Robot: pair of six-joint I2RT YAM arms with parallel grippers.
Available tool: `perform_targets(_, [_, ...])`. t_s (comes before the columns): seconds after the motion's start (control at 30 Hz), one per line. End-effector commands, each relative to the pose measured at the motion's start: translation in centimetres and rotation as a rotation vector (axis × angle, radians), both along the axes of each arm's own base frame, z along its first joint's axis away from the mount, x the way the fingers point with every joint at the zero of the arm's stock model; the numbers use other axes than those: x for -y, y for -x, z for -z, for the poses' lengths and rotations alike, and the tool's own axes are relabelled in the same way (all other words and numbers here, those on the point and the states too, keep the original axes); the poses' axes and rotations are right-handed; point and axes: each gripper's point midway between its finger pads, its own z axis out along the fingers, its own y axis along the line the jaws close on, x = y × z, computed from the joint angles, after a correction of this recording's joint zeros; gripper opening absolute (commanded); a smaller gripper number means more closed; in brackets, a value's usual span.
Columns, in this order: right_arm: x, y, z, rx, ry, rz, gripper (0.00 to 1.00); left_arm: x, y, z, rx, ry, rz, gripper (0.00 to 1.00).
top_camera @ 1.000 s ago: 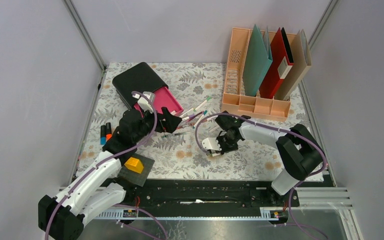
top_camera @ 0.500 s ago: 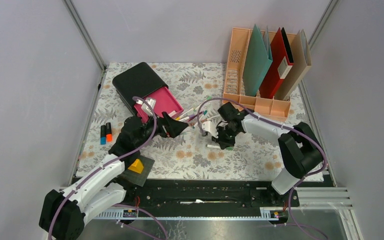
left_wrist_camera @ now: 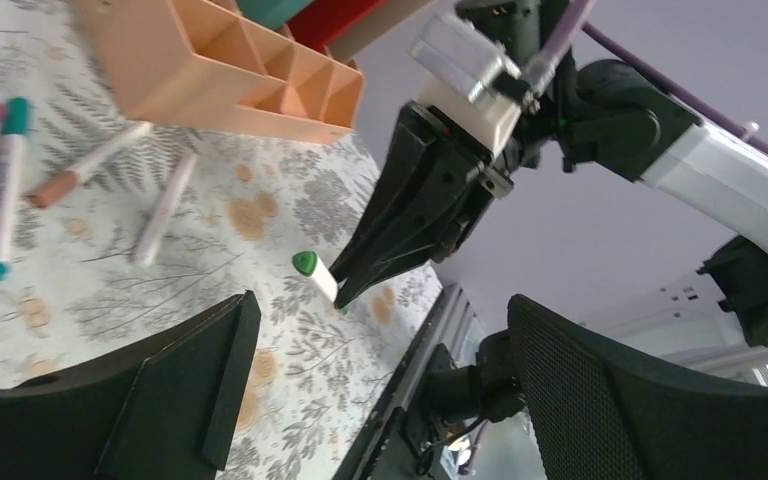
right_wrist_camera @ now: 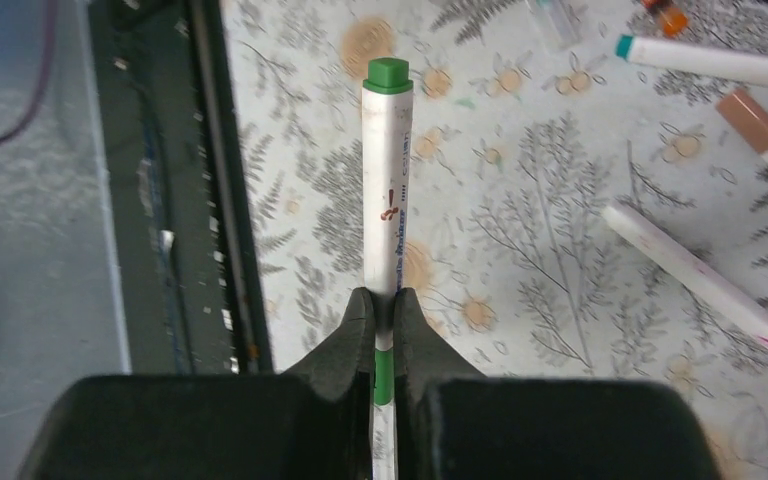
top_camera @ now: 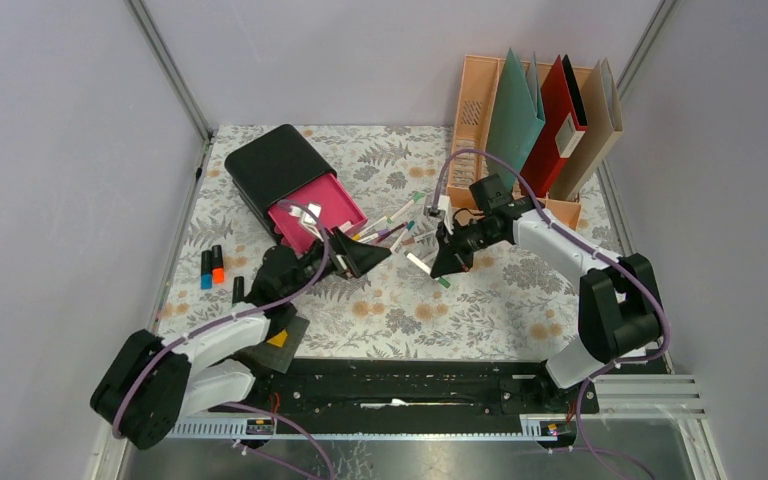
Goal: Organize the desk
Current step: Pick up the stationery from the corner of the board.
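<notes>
1. The flat rectangular worktop (top_camera: 480, 310), covered in pale grey-white cloth with grey fern leaves and orange-brown flowers, lay beneath both hands and carried every item noted below.
2. The right hand (right_wrist_camera: 384, 312) was clenched on a white cylindrical marker with a green cap (right_wrist_camera: 388, 180). Both fingers pressed the barrel at a green band. The capped end projected straight out beyond the fingertips. In the left wrist view the marker appeared lifted off the cloth.
3. The left hand (top_camera: 362, 252) was released, its fingers spread wide with nothing between them. It faced the right hand, near it but not touching.
4. Several loose white markers with coloured caps (top_camera: 392, 222) lay scattered on the cloth, between the two hands and just beyond them.
5. A peach plastic file rack (top_camera: 472, 100) stood near and beyond the right hand. It held a teal folder (top_camera: 513, 120), a red folder (top_camera: 550, 130) and a tan folder (top_camera: 585, 130), all on edge.
6. A black drawer box (top_camera: 275, 160) sat beyond the left hand, with its pink drawer (top_camera: 325, 200) pulled out toward that hand.
7. A blue highlighter (top_camera: 206, 268) and an orange highlighter (top_camera: 218, 264) lay side by side, well to the outer left of the left hand.
</notes>
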Motion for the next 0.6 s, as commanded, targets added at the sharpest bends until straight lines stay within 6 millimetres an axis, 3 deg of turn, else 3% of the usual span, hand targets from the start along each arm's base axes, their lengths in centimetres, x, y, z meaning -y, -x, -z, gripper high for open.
perform_targets(0.0, [-1.9,0.6,-4.7,-0.118,-0.221,-0.003,0.0,2.4,0.7,-3.3,0.095,0.12,0.036,0.99])
perform_targets(0.37, [-2.6,1.5,-6.3,-0.245,-0.354,-0.029,0.0,7.0,0.5,-1.6,0.087,0.149,0.004,0.81])
perform_targets(0.57, [-2.7,1.7,-6.1,-0.268,-0.362,-0.034,0.0,8.2,0.0,-1.6,0.087,0.167,0.001,0.68])
